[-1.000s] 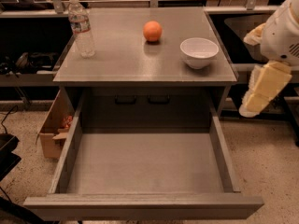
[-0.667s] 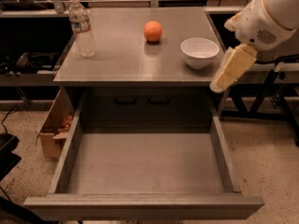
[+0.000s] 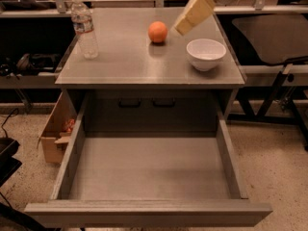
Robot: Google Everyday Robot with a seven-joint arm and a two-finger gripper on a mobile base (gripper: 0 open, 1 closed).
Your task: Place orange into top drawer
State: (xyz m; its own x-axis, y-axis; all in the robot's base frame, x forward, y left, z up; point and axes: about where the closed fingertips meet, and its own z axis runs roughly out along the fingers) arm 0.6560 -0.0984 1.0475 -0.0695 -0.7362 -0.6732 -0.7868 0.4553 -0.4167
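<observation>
The orange (image 3: 158, 32) sits on the grey countertop (image 3: 134, 64), toward the back and near the middle. The top drawer (image 3: 149, 172) is pulled fully open below the counter's front edge, and its flat bottom is bare. My gripper (image 3: 181, 29) comes in from the upper right, cream-coloured and slanting down to the left. Its tip hangs just right of the orange and well above the counter, apart from the fruit. It holds nothing that I can see.
A white bowl (image 3: 206, 53) stands on the counter right of the orange, below my arm. A clear water bottle (image 3: 84, 29) stands at the back left. A cardboard box (image 3: 53, 134) lies on the floor left of the drawer. Dark frames (image 3: 276, 81) stand to the right.
My gripper has swung from low at the counter's right side up and left over the bowl, ending above and right of the orange. The orange, bowl, bottle and drawer have not moved.
</observation>
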